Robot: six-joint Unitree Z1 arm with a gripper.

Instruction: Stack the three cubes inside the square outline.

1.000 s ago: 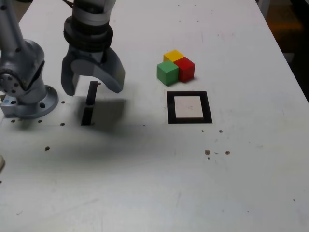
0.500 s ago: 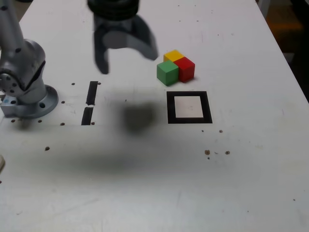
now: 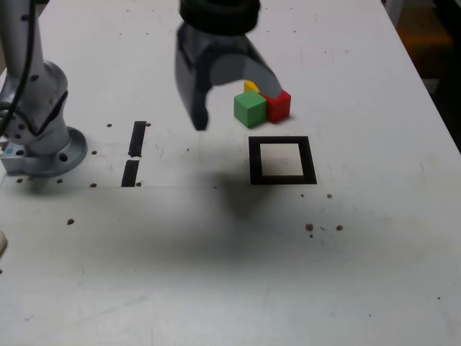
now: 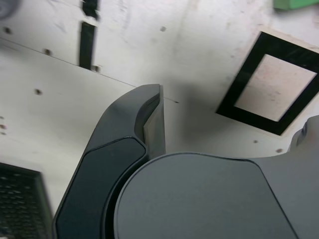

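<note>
Three cubes sit bunched together just behind the square outline (image 3: 282,178) in the exterior view. The green cube (image 3: 250,109) is at the front left and the red cube (image 3: 279,105) at the right. Only a sliver of the yellow cube (image 3: 250,86) shows behind a finger. My gripper (image 3: 237,106) hangs open and empty above the table, just left of the cubes. In the wrist view, one dark finger (image 4: 149,119) shows with the square outline (image 4: 239,94) beyond it, its white centre bare. An edge of the green cube (image 4: 296,4) is at that picture's border.
The arm's grey base (image 3: 39,137) stands at the exterior view's left. Two short black tape strips (image 3: 134,153) lie beside it and also show in the wrist view as strips (image 4: 87,37). Small holes dot the white table (image 3: 216,274). Its right edge (image 3: 439,108) is near.
My open gripper has swung from over the two tape strips toward the exterior view's right, ending beside the cubes. Cubes and outline have not moved.
</note>
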